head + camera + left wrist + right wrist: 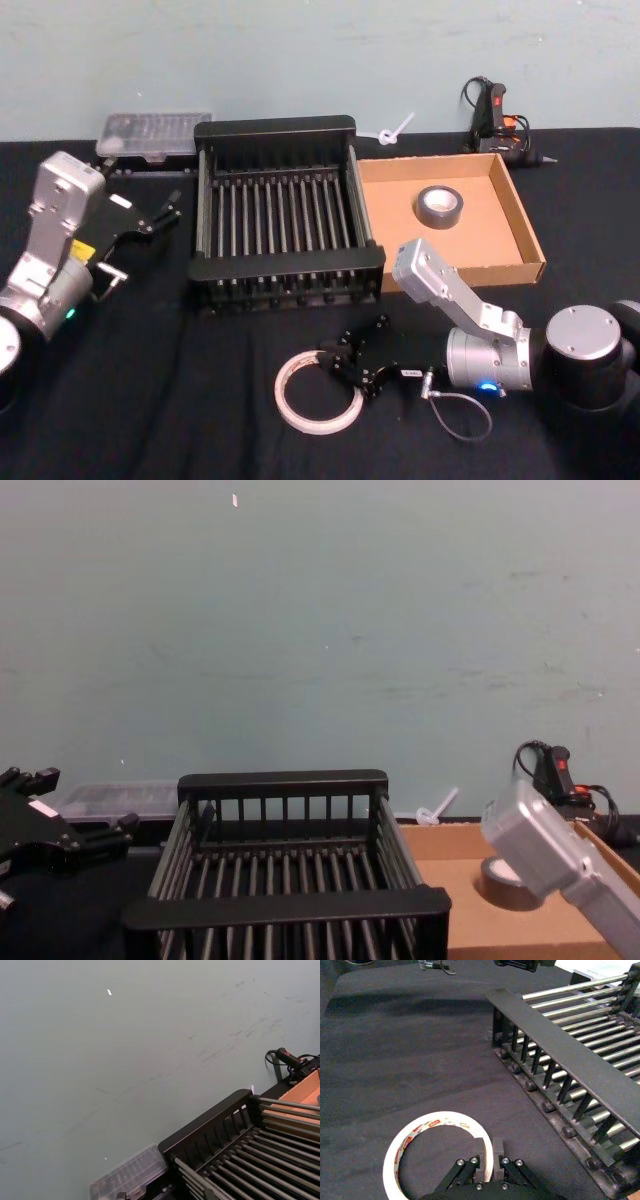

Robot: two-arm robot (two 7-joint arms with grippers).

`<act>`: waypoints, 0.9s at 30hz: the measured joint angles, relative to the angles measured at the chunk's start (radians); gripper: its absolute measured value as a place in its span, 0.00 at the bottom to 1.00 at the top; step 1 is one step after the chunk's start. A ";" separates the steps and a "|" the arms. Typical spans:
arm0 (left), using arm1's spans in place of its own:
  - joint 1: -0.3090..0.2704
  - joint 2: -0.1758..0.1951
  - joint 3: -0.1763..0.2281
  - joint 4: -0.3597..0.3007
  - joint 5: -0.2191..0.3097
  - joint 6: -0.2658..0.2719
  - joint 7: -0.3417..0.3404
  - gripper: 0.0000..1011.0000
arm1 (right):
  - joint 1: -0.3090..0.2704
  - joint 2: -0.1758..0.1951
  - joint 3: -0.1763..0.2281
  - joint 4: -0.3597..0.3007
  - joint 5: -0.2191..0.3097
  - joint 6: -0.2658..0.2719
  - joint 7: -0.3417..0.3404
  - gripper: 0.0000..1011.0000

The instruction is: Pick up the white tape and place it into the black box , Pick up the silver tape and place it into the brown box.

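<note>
The white tape (319,392) lies flat on the black-covered desk (150,400) near its front edge, in front of the black box (285,225) and apart from it. The right gripper (362,368) is down at the roll's right side; in the right wrist view its fingertips (490,1162) straddle the rim of the white tape (427,1145), one inside the ring and one outside, close together, though whether they already pinch the band cannot be told. The silver tape (439,206) already rests inside the brown box (520,215), which sits touching the black box's right side toward the desk's back right. The left gripper (160,215) hovers parked by the black box's left wall, fingers apparently apart. The main risk, judging from here, is the thin grip: a hold on one narrow edge of a wide, flat roll could let it swing or slip when lifted, and a drooping roll might catch the black box's front rail on the way over; it could also land tilted across the slatted floor bars. A clear plastic case (152,135) and a glue gun (495,118) lie along the desk's back edge. In the chest view the white tape's place falls below the frame, and the silver tape (503,880) is half hidden behind the right arm.
</note>
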 joint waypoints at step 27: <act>0.000 0.000 0.000 0.000 0.000 0.000 0.000 0.99 | -0.016 0.045 0.034 -0.084 0.059 -0.036 0.039 0.10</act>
